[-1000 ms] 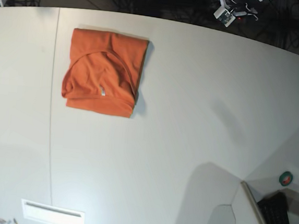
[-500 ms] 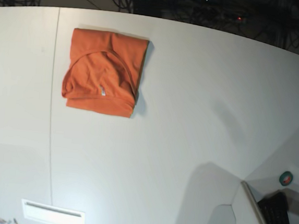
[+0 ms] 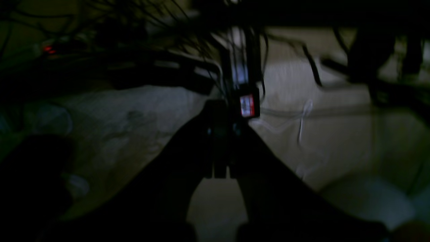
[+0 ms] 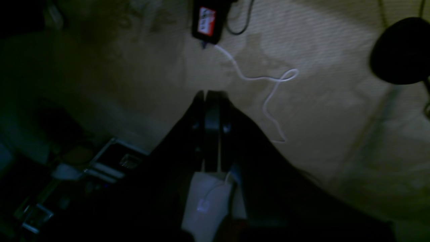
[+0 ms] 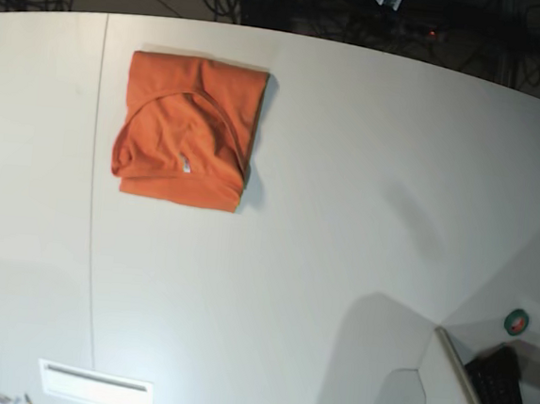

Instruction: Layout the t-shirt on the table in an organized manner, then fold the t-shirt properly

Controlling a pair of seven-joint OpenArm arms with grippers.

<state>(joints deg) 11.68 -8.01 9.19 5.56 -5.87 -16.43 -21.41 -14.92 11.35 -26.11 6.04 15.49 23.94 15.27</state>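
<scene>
Orange cloth, the t-shirt [image 5: 189,131] lies folded into a compact rectangle on the far left part of the white bench [image 5: 346,199], just right of the thin seam line, its collar curve and small white tag facing up. No container shows on the bench. Both wrist views look down at a dim floor; the left fingers [image 3: 220,134] and right fingers [image 4: 210,117] are pressed together, gripping nothing. Compared with a second ago, the shirt is unmoved, and a silver gripper tip still shows beyond the far edge.
</scene>
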